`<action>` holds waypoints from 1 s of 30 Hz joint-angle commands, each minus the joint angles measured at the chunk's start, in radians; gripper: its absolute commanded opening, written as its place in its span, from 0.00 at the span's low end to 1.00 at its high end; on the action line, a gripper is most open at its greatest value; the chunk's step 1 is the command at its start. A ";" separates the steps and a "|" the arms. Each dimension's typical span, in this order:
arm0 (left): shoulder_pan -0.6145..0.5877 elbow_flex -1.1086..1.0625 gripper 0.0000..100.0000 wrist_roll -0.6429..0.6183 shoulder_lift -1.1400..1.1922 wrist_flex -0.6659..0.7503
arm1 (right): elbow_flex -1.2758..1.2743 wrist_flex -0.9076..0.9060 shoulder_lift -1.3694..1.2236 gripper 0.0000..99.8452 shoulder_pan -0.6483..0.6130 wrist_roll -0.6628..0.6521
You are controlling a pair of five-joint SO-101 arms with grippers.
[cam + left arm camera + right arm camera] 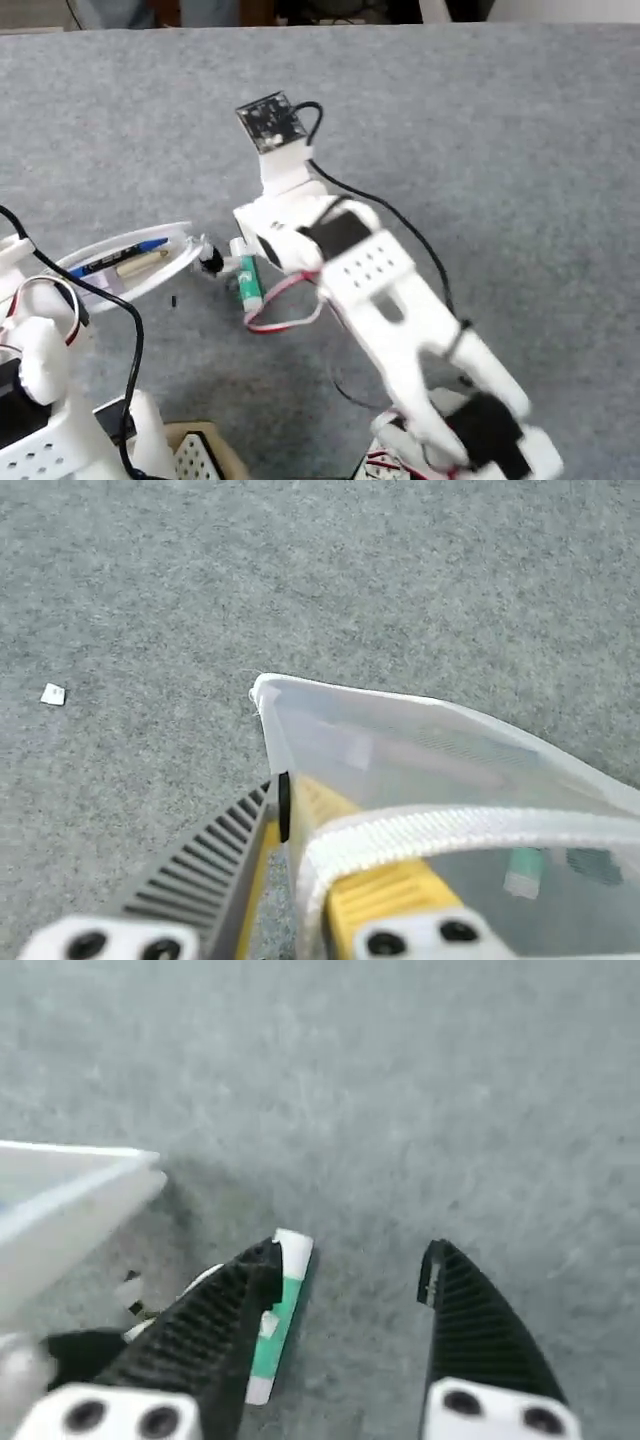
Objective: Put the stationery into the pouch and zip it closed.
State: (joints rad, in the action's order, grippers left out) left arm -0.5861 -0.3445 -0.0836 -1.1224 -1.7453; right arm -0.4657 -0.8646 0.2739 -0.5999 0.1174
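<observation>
A translucent white pouch point(130, 262) lies at the left of the grey table, mouth open, with a blue pen point(125, 252) and a tan pencil point(140, 264) inside. My left gripper point(285, 802) is shut on the pouch point(430, 755), its yellow finger inside the wall and its black ridged finger point(215, 845) outside. A green and white stick point(247, 280) lies on the table just beyond the pouch's zip end. My right gripper point(350, 1260) hangs open over the table, with one finger point(225, 1325) over the green and white stick point(278, 1305) and the pouch's corner point(70, 1195) beside it.
A black zip pull point(210, 262) sticks out at the pouch's end, close to the stick. A red and white cable point(285, 318) loops off my right arm. A small white scrap point(53, 693) lies on the table. The white bases of my arms sit at the front edge.
</observation>
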 commanded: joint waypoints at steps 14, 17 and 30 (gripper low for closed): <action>-0.016 0.016 0.03 -0.008 -0.005 0.038 | 0.389 -0.014 -0.593 0.11 0.002 0.114; -0.016 0.016 0.03 -0.008 -0.005 0.038 | 0.446 -0.014 -0.656 0.03 0.002 0.114; -0.016 -0.025 0.03 -0.002 -0.005 0.054 | 0.555 -0.164 -0.756 0.16 -0.071 0.114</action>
State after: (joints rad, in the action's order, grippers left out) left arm -0.5907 -0.3844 -0.0836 -1.1224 -1.7453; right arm 0.0407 -1.0257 -0.4718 -0.6582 0.2202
